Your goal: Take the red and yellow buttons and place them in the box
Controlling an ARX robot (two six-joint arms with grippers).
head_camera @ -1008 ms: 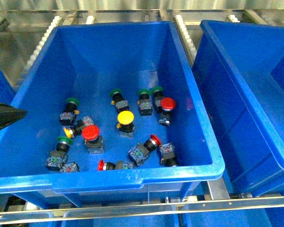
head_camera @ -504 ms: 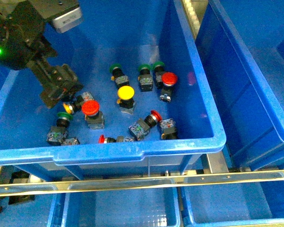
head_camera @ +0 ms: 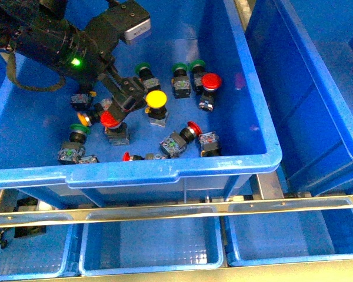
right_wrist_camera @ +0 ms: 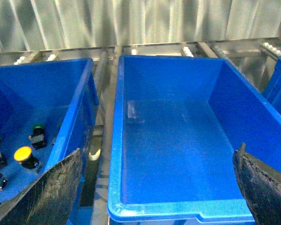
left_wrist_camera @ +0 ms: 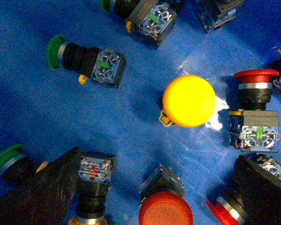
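Down in the tote [head_camera: 165, 176], I hold the left gripper [head_camera: 122, 109] spread above the buttons, short of the yellow one [left_wrist_camera: 189, 101], while the right gripper [right_wrist_camera: 157, 161] waits unclenched over the empty box [right_wrist_camera: 178, 212].

A yellow button [head_camera: 156, 100] stands cap-up among red buttons [head_camera: 210, 81], some tipped over, in a blue tote [head_camera: 182, 35]. The deep blue box [right_wrist_camera: 178, 154] sits just beside it on the right.

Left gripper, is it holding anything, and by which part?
Nothing is held: the left gripper is open, poised above the buttons and not closed on any.
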